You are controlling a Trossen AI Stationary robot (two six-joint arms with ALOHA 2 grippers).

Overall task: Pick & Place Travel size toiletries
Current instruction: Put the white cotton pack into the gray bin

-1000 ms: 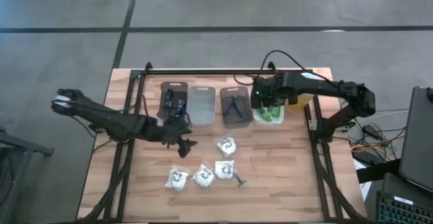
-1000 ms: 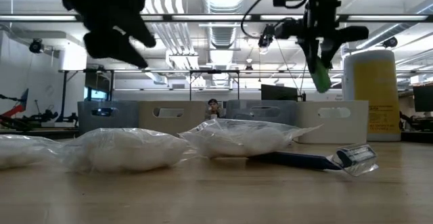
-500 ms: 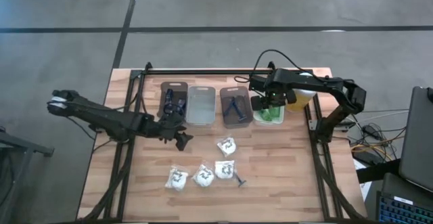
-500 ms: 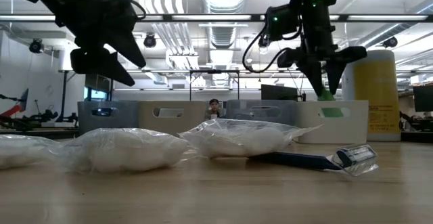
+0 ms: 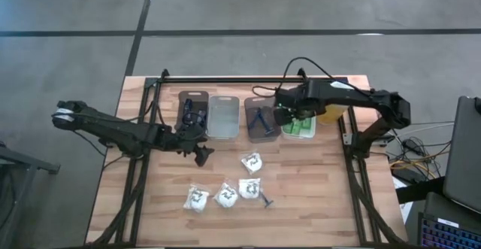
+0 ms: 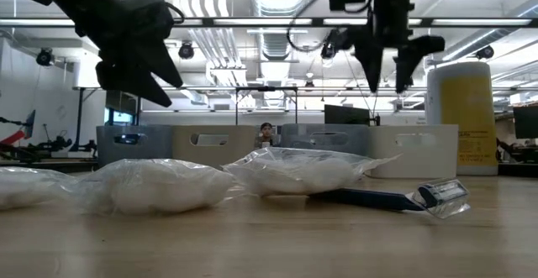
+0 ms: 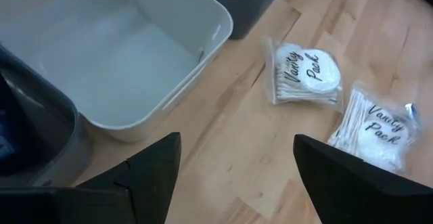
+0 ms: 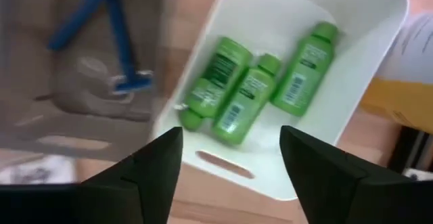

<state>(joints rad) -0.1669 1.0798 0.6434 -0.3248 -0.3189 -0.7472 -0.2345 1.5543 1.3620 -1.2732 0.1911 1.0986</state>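
Right gripper (image 8: 230, 166) — jaws open, empty — hangs over the white tray (image 8: 379, 68), three green bottles (image 8: 257, 102) lying inside. Left gripper (image 7: 237, 166) open beside the clear tray (image 7: 203, 55), likely bound for packets (image 5: 225, 192) at near centre.

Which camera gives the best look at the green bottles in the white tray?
The right wrist view: three green bottles lie side by side in the white tray, labels visible. The high view shows only a green patch. The low view and left wrist view don't show them.
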